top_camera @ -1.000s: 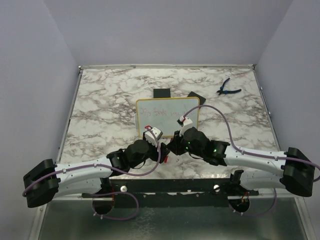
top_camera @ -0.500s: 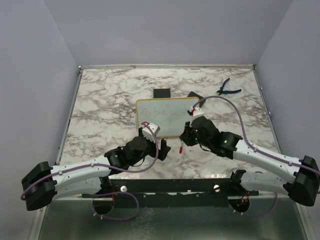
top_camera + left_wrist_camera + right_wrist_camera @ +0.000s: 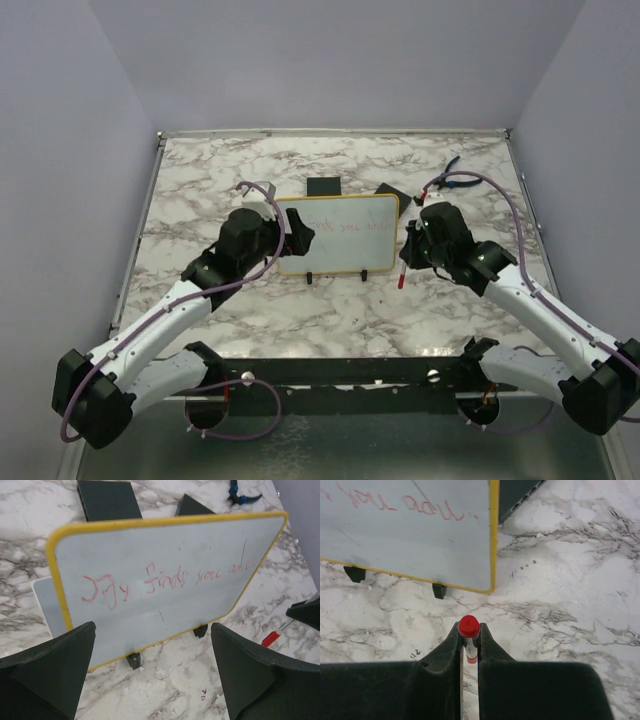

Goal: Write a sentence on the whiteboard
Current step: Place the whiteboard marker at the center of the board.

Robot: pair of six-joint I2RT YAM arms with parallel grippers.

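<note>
Left hand (image 3: 152, 630) wide open, empty, facing whiteboard (image 3: 165, 600); right hand (image 3: 469, 633) clamped on red-capped marker (image 3: 469, 625).

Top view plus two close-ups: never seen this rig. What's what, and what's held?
Two robot arms, each ending in a two-finger gripper. The top view looks down from above and behind them; the other two come from cameras on the wrists. On the marble table stands a yellow-framed whiteboard with a red sentence, plus black squares behind it and blue pliers. The left gripper is open and empty, facing the board. The right gripper is shut on a red-tipped marker.
</note>
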